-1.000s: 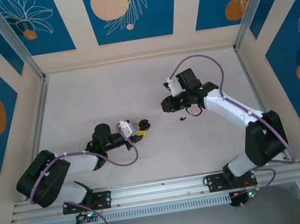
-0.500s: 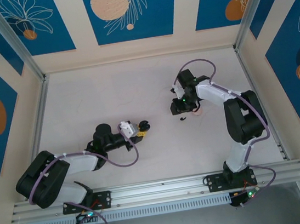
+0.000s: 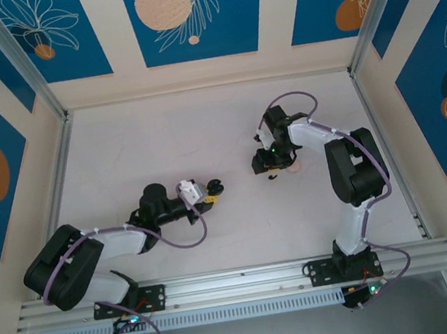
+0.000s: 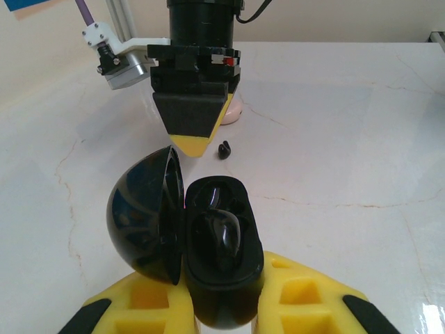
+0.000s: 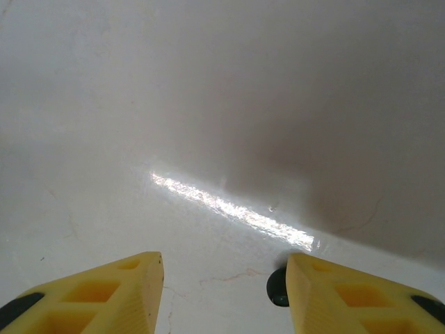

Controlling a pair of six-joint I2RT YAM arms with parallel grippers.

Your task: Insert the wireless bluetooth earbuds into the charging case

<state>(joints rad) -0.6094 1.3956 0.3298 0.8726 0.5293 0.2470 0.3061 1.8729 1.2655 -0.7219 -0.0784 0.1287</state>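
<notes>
The open charging case [image 4: 219, 250] is gripped between the yellow fingers of the left pincer [image 4: 222, 306], which is closed tight on its lower body. The case is found left of centre above the pale marbled surface [image 3: 146, 144] in the top view. Its round lid [image 4: 139, 216] is swung up to the left and its hollow is turned toward the opposite arm. A glossy dark shape [image 4: 221, 236] is seen inside the hollow; whether it is an earbud cannot be told.

The right pincer [image 5: 224, 275] is pointed down at the surface right of centre, well apart from the case. Its fingers are parted to a moderate gap and nothing is held between them; bare surface is seen in the gap. One earbud [image 5: 277, 287], a tiny near-black speck, is seen lying on the surface just beside the inner face of the right-hand finger in the right wrist view; contact cannot be judged. In the left wrist view the same speck is seen close by the yellow tip of the right pincer. A pale pinkish round disc [image 4: 235, 111] is set on the surface just behind that pincer and is partly hidden by it.
</notes>
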